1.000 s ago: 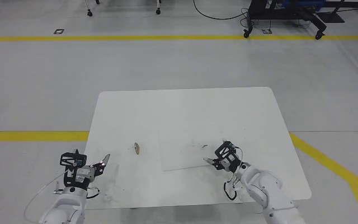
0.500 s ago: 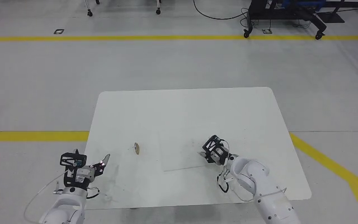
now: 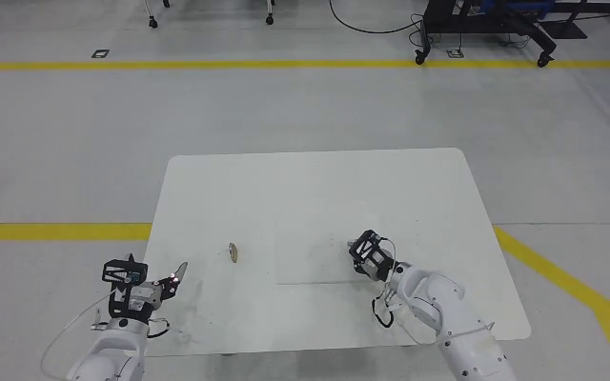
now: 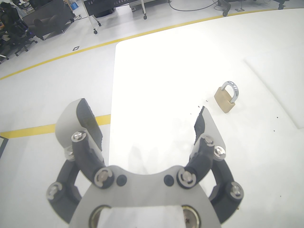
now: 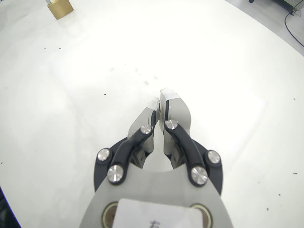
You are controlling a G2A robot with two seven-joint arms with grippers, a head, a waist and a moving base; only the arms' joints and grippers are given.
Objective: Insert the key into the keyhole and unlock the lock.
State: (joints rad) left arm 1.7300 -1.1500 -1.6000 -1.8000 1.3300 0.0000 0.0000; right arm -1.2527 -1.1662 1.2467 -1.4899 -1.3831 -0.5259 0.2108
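A small brass padlock (image 3: 233,251) with a silver shackle lies on the white table (image 3: 315,181), left of centre; it also shows as the padlock (image 4: 224,100) and the padlock (image 5: 59,7) in the wrist views. My right gripper (image 3: 355,250) is low over the table, right of the padlock. In its own view the right gripper (image 5: 161,98) is shut, with a thin sliver of metal, the key (image 5: 161,111), pinched between the pads and mostly hidden. My left gripper (image 3: 157,276) hangs at the table's front left corner, and this left gripper (image 4: 142,110) is open and holds nothing.
A thin white sheet (image 3: 315,262) lies flat on the table between the padlock and the right gripper; its edge (image 4: 273,91) shows as a low step. Yellow floor lines run behind and beside the table. Carts stand far back.
The right gripper moved left and farther onto the table to where the key lay, and shut; the key no longer lies on the sheet. The left arm and the padlock stayed put.
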